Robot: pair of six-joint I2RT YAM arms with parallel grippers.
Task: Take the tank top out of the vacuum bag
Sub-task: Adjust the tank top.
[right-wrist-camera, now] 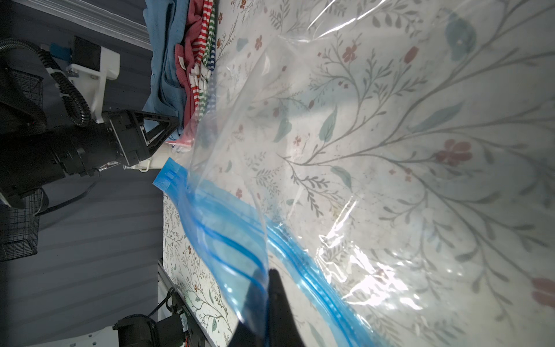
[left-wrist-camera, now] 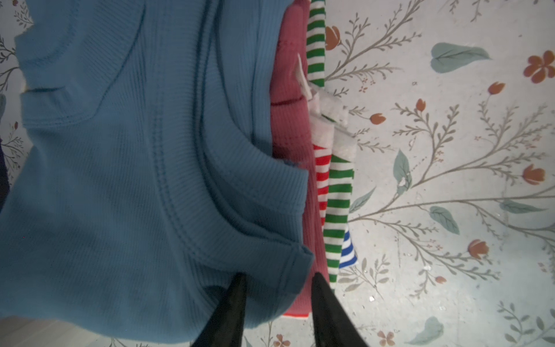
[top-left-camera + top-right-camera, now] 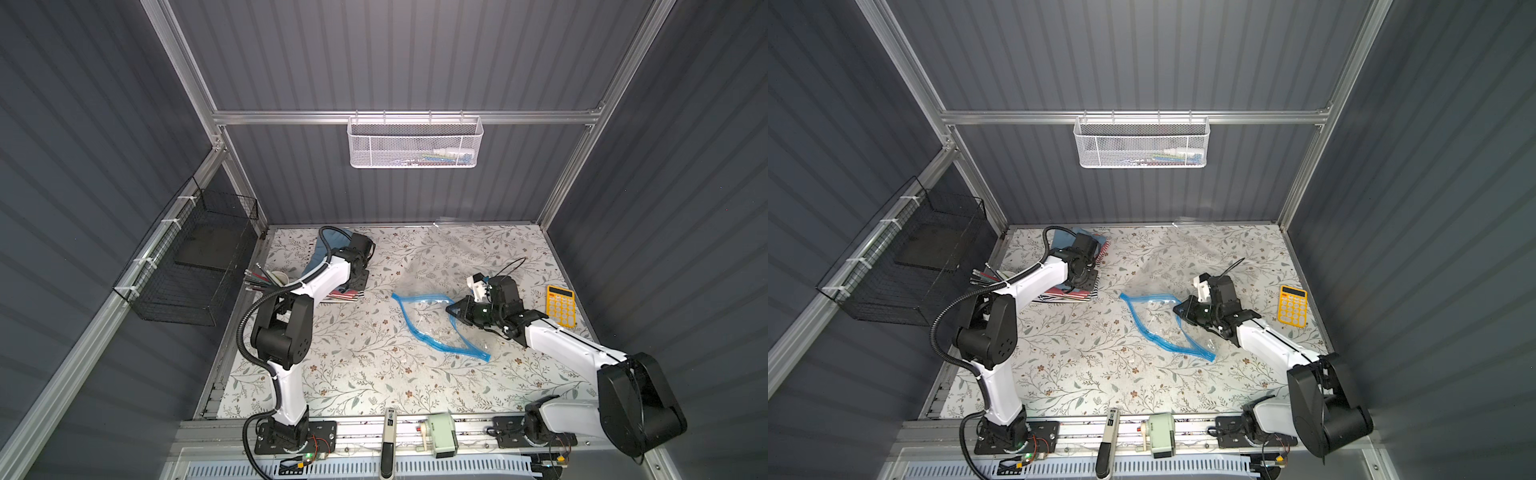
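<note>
Where the floral-print tabletop (image 3: 353,374) runs from centre toward three o'clock, the large clear crinkly plastic vacuum bag (image 3: 430,318) lies with mouth agape, right gripper (image 1: 264,282) pinched tight on its bright blue zip-seal strip (image 1: 210,228). At eleven o'clock the ribbed blue tank top (image 2: 120,180) rests outside it, atop folded striped garments (image 2: 336,195). Left gripper (image 2: 279,285) straddles its hem; grasp undeterminable.

Vacuum bag (image 1: 360,180): clear, glossy, crinkled plastic. Tank top (image 2: 120,180): matt, finely ribbed knit cloth.
</note>
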